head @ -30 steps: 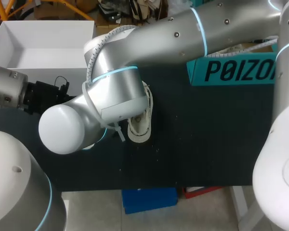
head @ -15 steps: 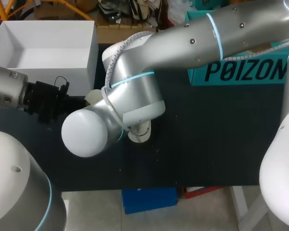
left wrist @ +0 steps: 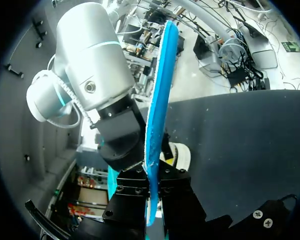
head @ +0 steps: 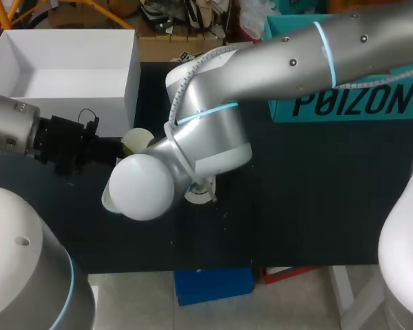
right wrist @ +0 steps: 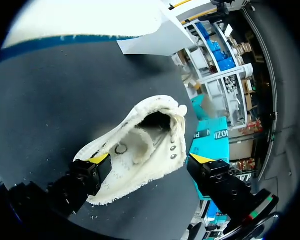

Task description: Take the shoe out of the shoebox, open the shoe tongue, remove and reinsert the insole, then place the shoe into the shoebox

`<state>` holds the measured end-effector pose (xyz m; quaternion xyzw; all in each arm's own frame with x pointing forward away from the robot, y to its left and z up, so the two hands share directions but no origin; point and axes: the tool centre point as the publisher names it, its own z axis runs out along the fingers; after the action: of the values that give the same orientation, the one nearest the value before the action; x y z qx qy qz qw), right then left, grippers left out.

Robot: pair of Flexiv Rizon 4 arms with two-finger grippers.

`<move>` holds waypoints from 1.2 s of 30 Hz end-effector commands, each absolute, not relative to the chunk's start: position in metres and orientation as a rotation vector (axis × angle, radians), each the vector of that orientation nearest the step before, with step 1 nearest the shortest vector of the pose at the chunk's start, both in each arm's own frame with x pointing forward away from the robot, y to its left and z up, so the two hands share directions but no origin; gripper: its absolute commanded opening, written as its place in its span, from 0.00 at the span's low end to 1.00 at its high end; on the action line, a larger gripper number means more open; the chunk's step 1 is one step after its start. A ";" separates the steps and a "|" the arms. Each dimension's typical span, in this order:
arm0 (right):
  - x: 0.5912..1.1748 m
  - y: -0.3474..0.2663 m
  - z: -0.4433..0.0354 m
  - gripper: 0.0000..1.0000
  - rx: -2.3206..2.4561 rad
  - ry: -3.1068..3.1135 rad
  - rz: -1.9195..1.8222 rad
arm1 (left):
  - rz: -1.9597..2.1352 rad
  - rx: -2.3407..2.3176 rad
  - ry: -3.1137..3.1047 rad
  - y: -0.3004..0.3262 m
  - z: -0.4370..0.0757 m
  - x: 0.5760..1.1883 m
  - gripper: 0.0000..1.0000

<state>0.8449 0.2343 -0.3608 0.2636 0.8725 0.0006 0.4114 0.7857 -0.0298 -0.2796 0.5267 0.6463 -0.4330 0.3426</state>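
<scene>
Head view: the cream canvas shoe (head: 201, 195) lies on the black tabletop (head: 296, 199) beneath my right arm (head: 213, 130). Left wrist view: the left hand (left wrist: 154, 175) clamps the thin, likely bendy turquoise insole (left wrist: 159, 100) edge-on. Right wrist view: the right hand (right wrist: 150, 159) stands apart, the soft shoe between its fingers; the collar probably grips best.

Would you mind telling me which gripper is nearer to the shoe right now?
Right. The right gripper has the shoe between its open fingers; the left gripper stands off beside it, shut on the insole.
</scene>
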 end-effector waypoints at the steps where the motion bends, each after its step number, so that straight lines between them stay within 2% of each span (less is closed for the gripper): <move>1: 0.850 0.232 -0.364 0.94 0.661 2.200 0.009 | -1.124 1.373 1.684 -0.030 -0.279 0.786 0.00; 6: 0.859 0.234 -0.366 0.74 0.647 2.199 0.012 | -1.124 1.373 1.684 -0.030 -0.279 0.786 0.00; 9: 0.865 0.236 -0.368 0.71 0.639 2.199 0.015 | -1.124 1.373 1.684 -0.030 -0.279 0.786 0.00; 19: 0.880 0.237 -0.377 0.72 0.625 2.206 0.027 | -1.124 1.373 1.684 -0.030 -0.279 0.786 0.00; 21: 0.882 0.236 -0.380 0.66 0.627 2.207 0.028 | -1.124 1.373 1.684 -0.030 -0.279 0.786 0.00; 23: 0.883 0.235 -0.382 0.51 0.630 2.209 0.027 | -1.124 1.373 1.684 -0.030 -0.279 0.786 0.00; 29: 0.885 0.232 -0.384 0.43 0.630 2.213 0.028 | -1.124 1.373 1.684 -0.030 -0.279 0.786 0.00; 32: 0.887 0.232 -0.385 0.36 0.628 2.214 0.028 | -1.124 1.373 1.684 -0.030 -0.279 0.786 0.00; 34: 0.888 0.232 -0.385 0.26 0.627 2.216 0.028 | -1.124 1.373 1.684 -0.030 -0.279 0.786 0.00; 35: 0.888 0.232 -0.386 0.13 0.626 2.216 0.027 | -1.124 1.373 1.684 -0.030 -0.279 0.786 0.00; 36: 0.889 0.231 -0.386 0.04 0.624 2.217 0.027 | -1.124 1.373 1.684 -0.030 -0.279 0.786 0.00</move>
<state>0.8869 0.2322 -0.3850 0.2484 0.8781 0.0096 0.4088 0.7857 -0.0298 -0.2797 0.5267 0.6464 -0.4329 0.3425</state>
